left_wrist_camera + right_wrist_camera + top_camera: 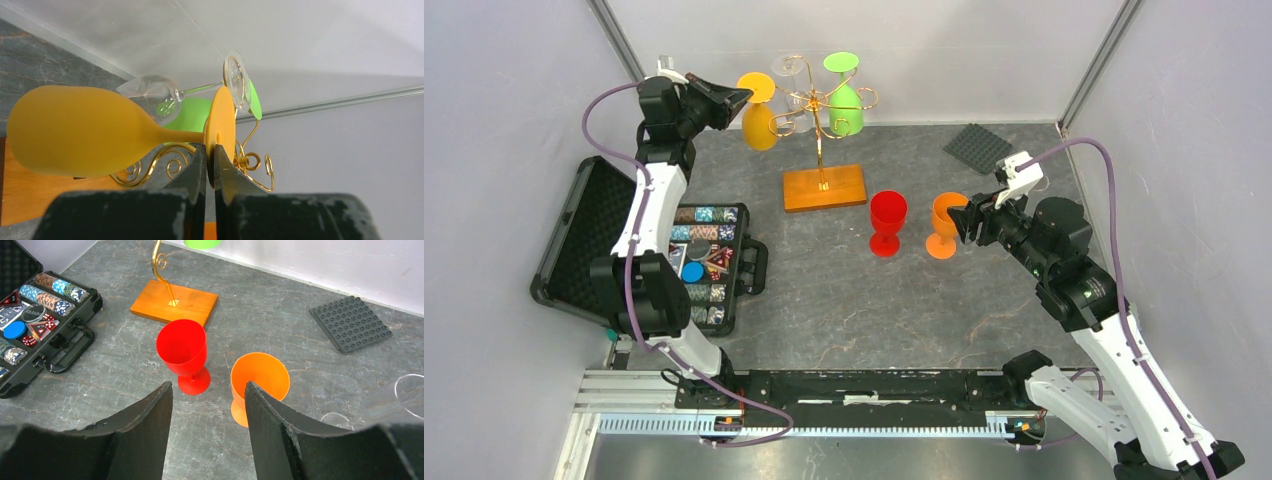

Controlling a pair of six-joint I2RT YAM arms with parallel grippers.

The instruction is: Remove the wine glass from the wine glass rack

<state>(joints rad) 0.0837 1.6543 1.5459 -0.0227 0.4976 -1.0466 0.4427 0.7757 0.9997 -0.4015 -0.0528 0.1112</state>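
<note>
The gold wine glass rack (pixel 821 103) stands on its wooden base (pixel 824 187) at the back. A green glass (pixel 846 108) and a clear glass (pixel 792 68) hang on it upside down. A yellow wine glass (pixel 759 125) hangs upside down at the rack's left side. My left gripper (pixel 742 97) is shut on its foot disc (pixel 222 122), with the bowl (pixel 85 131) to the left and a scrolled arm (pixel 150 167) just below the stem. I cannot tell whether the foot still rests on the rack. My right gripper (pixel 964 222) is open and empty beside an orange glass (pixel 944 225).
A red glass (pixel 182 352) and the orange glass (pixel 262 377) stand upright in front of the rack base (pixel 190 302). An open poker chip case (pixel 694 265) lies at the left. A grey studded plate (pixel 977 147) lies at the back right. A clear glass (pixel 400 400) shows at the right edge of the right wrist view.
</note>
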